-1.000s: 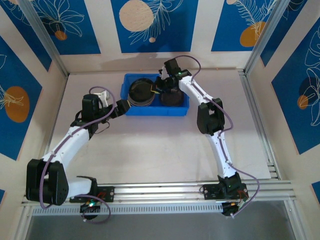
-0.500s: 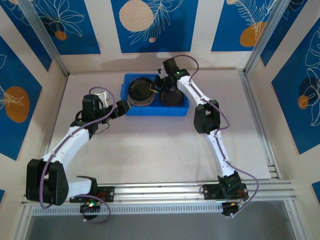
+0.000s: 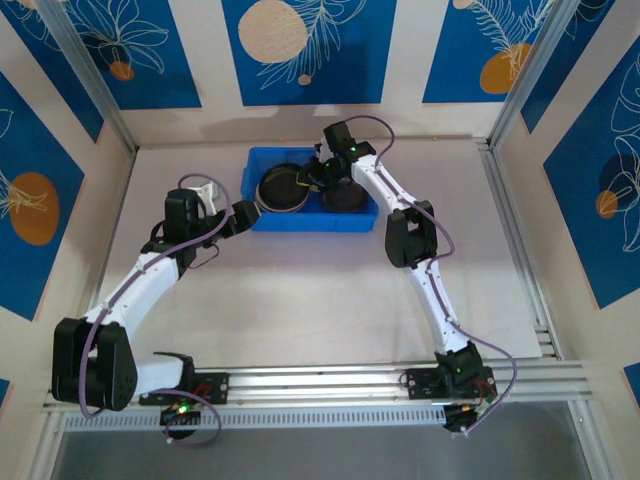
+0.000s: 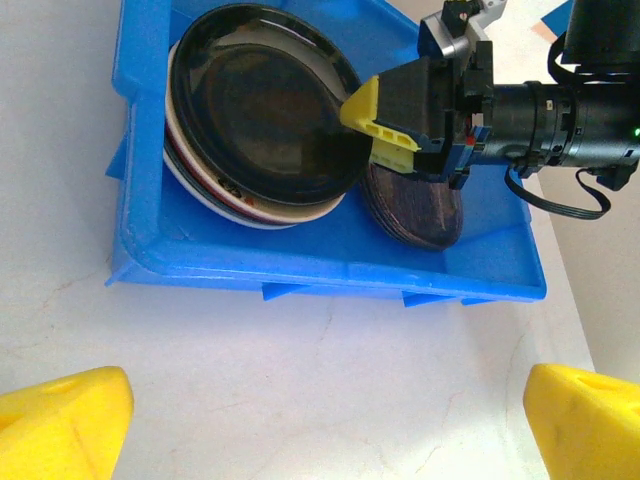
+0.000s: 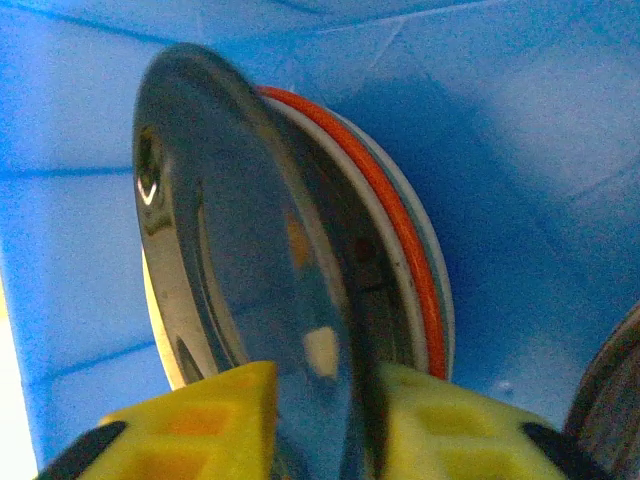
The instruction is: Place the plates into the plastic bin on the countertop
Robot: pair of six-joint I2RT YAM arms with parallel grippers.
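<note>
No legible text, no labels, no brand marks, no numbers, no signs.

Bin (image 3: 312, 223) far-centre on table (image 3: 300, 300), L stack (image 4: 205, 192) & R stack (image 4: 415, 215) abreast inside, R hand (image 3: 316, 178) btwn them on L stack's top plate (image 4: 262, 110), L hand (image 3: 244, 213) near bin's front-L corner.
</note>
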